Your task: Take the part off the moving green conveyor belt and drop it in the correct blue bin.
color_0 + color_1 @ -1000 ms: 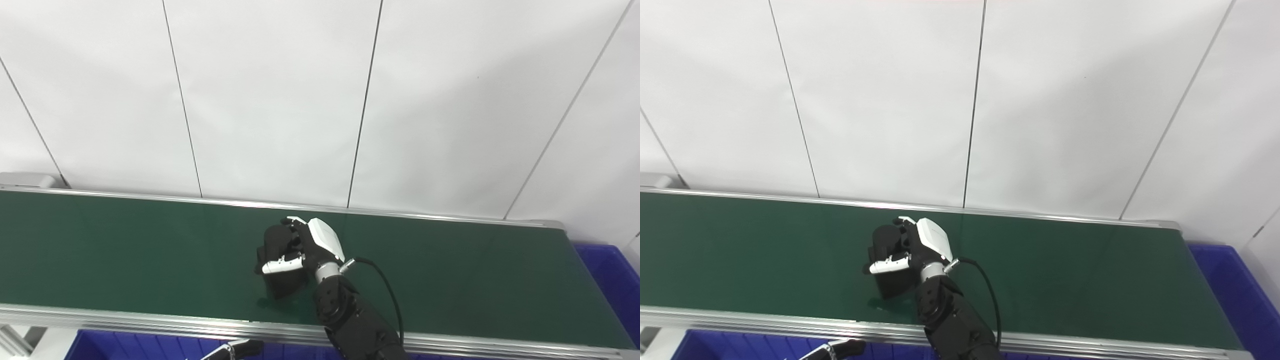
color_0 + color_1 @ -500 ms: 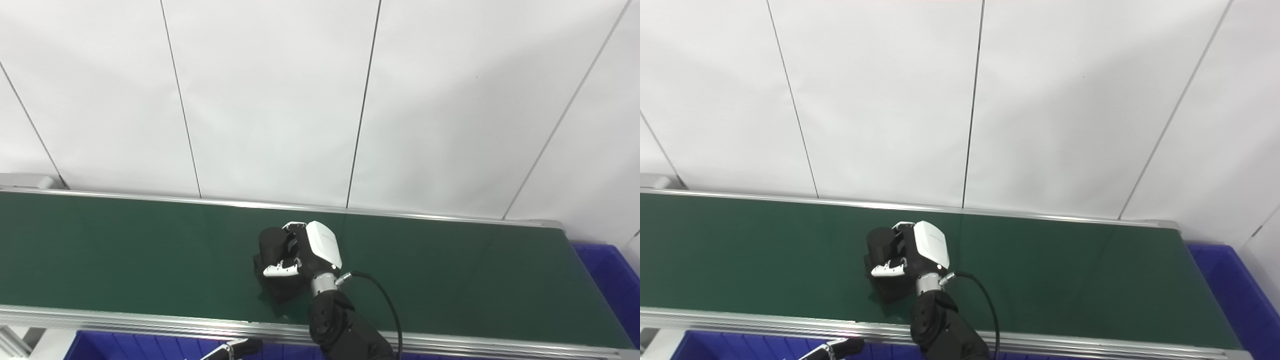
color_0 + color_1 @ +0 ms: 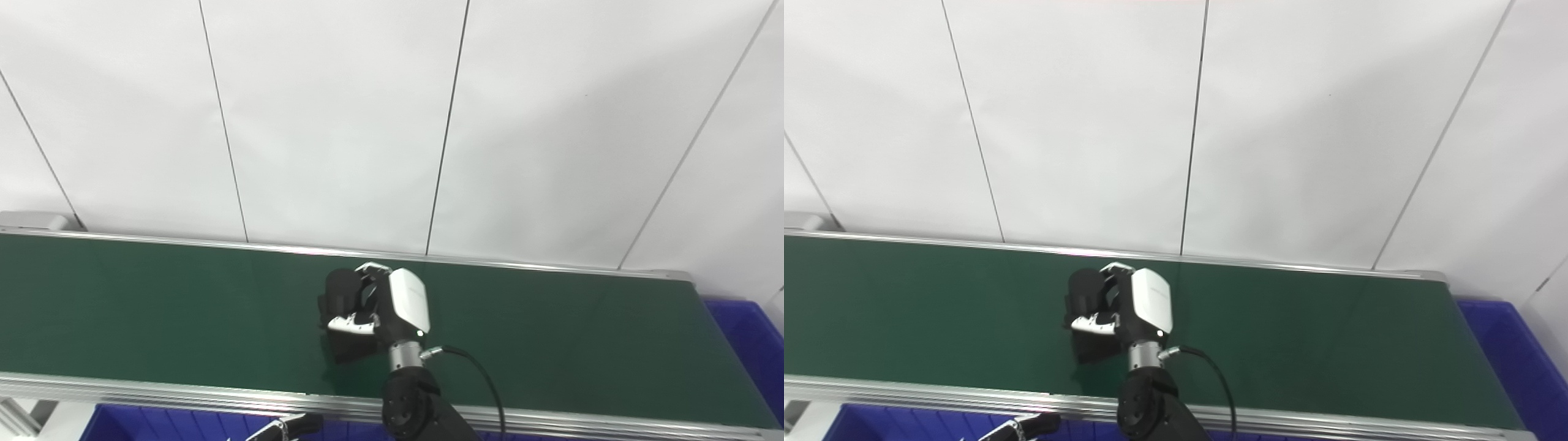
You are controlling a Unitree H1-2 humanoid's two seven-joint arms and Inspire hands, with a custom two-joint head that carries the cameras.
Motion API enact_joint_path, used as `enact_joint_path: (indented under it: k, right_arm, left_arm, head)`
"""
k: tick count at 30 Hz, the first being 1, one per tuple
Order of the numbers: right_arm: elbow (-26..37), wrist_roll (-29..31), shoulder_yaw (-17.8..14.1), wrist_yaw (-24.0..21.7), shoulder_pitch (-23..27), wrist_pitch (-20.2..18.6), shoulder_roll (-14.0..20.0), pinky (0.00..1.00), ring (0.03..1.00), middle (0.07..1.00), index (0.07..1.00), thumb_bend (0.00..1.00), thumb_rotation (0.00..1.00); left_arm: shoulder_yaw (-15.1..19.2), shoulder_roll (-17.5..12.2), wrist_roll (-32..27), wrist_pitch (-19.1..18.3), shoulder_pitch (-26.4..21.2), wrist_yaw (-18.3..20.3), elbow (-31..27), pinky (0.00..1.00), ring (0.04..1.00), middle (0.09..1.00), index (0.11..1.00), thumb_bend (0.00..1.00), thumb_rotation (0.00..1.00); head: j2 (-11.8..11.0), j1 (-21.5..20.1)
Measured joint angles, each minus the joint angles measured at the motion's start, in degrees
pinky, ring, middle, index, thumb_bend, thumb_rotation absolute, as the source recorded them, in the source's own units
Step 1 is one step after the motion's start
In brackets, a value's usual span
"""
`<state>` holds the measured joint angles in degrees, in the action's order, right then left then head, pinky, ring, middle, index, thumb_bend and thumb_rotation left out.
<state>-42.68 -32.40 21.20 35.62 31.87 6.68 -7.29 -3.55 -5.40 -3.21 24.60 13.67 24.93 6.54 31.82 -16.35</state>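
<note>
1. Plain white panelled wall behind, and the green conveyor belt [image 3: 153,306] runs the full width with a silver rail along each edge
2. Right hand [image 3: 392,303] has its fingers curled round the black part [image 3: 340,293], thumb hooked across the front, so that's a closed grip with the part inside it
3. Compared with a second ago the wrist has rolled more upright and the part sits a touch higher over its dark shadow on the belt. I'd say the pick is basically made and the lift is starting
4. The part is a chunky matte black block with a rounded top, mid-belt, half hidden by the fingers
5. Left hand [image 3: 288,425] only peeks in at the bottom edge over a blue bin [image 3: 141,425], can't tell if it's open. Another blue bin [image 3: 750,343] sits past the belt's right end
</note>
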Motion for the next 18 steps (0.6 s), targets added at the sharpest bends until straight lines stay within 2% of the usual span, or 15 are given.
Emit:
enact_joint_path:
  k: [3,5,8,10,13,14,15,18]
  right_arm:
    - [7.3,-0.1,-0.8,-1.2,-3.4,-0.5,0.9,0.24,0.323,0.478,0.491,0.53,0.00]
    - [12.2,-0.2,-1.6,-2.1,-6.1,-1.1,1.2,0.26,0.341,0.480,0.490,0.53,0.00]
    - [18.3,0.0,-3.0,-3.7,-9.7,-2.2,1.6,0.33,0.406,0.447,0.533,0.52,0.00]
    - [24.0,0.1,-4.0,-4.6,-12.9,-2.9,1.7,0.34,0.407,0.443,0.537,0.52,0.00]
    - [30.7,0.2,-5.3,-6.8,-17.0,-4.1,2.3,0.32,0.393,0.437,0.540,0.52,0.00]
    - [32.7,0.2,-5.7,-7.7,-18.4,-4.5,2.6,0.32,0.391,0.436,0.541,0.52,0.00]
    - [35.5,0.2,-6.0,-8.6,-20.0,-5.2,2.8,0.33,0.392,0.436,0.542,0.52,0.00]
    - [40.4,0.3,-7.2,-10.1,-23.7,-6.4,3.1,0.34,0.402,0.439,0.544,0.52,0.00]
  left_arm:
    - [-0.3,0.0,0.0,0.0,0.0,0.0,-0.3,0.76,0.826,0.825,0.771,0.82,0.12]
    - [-0.4,0.0,0.0,0.0,0.4,0.0,-1.0,0.77,0.827,0.827,0.773,0.81,0.12]
    - [-0.8,-0.1,0.0,0.0,0.6,0.0,-1.4,0.77,0.835,0.831,0.771,0.80,0.12]
    - [-0.9,-0.1,0.0,0.0,0.8,0.0,-1.6,0.77,0.832,0.830,0.771,0.80,0.12]
    - [-1.3,-0.1,0.0,0.0,1.3,0.0,-2.0,0.79,0.841,0.837,0.773,0.80,0.13]
    - [-1.4,-0.1,-0.1,0.0,1.4,0.0,-2.2,0.81,0.847,0.841,0.775,0.79,0.13]
    - [-1.6,-0.2,-0.2,0.0,1.6,0.0,-2.4,0.82,0.851,0.845,0.776,0.79,0.14]
    - [-1.8,-0.6,-0.9,0.0,2.2,0.1,-3.7,0.82,0.853,0.849,0.782,0.79,0.14]
  head:
    - [0.6,-0.3]
    - [1.1,-0.3]
    - [1.3,-0.2]
    - [1.7,-0.1]
    - [4.2,0.4]
    - [4.4,0.5]
    - [5.9,0.8]
    - [6.4,1.3]
